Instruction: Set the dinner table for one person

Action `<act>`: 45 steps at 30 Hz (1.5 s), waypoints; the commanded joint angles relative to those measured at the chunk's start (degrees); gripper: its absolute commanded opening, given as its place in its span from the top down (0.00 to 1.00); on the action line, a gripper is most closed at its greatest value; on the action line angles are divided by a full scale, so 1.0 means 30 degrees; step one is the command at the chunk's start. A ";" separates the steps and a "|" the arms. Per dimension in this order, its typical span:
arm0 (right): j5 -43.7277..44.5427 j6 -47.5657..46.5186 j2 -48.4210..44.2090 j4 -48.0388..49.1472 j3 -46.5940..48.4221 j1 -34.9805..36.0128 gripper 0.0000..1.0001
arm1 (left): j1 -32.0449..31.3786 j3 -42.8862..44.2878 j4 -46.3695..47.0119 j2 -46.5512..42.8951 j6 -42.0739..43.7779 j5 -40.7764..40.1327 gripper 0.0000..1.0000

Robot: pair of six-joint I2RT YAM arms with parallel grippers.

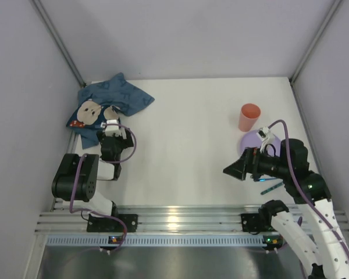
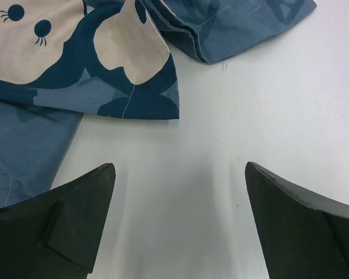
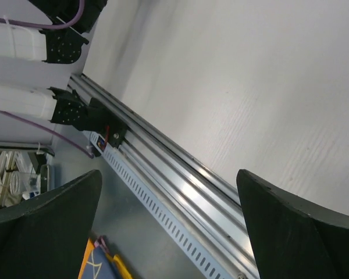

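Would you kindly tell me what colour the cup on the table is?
The cup is salmon-orange, clearest in the top external view.

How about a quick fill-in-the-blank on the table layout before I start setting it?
1. The crumpled bear placemat lies at the dinner table's far ___ corner.
2. The orange cup stands ___, beyond the purple plate.
3. The purple plate is partly hidden by the ___ arm.
4. The left gripper and right gripper both stand ___, holding nothing.
Missing words: left; upright; right; open.
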 commanded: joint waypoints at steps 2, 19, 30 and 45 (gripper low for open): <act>0.0274 0.0904 0.1403 0.2579 -0.0844 0.0301 0.00 | 0.0124 -0.0059 0.1201 -0.0042 0.0101 0.0297 0.02; 0.1472 0.1902 0.2519 0.2290 -0.1490 0.0184 0.00 | 0.0095 -0.0204 0.1809 -0.0303 0.0101 -0.0428 0.01; 0.0832 0.0731 0.0851 0.0502 -0.1169 0.0155 0.00 | -0.1898 1.7069 -2.5244 -0.1186 -0.6368 -0.4189 0.02; 0.2911 -0.1556 -0.0473 -0.3135 0.1177 0.0565 0.00 | -0.1227 2.5429 -3.4192 0.2738 -0.8772 -0.4777 0.02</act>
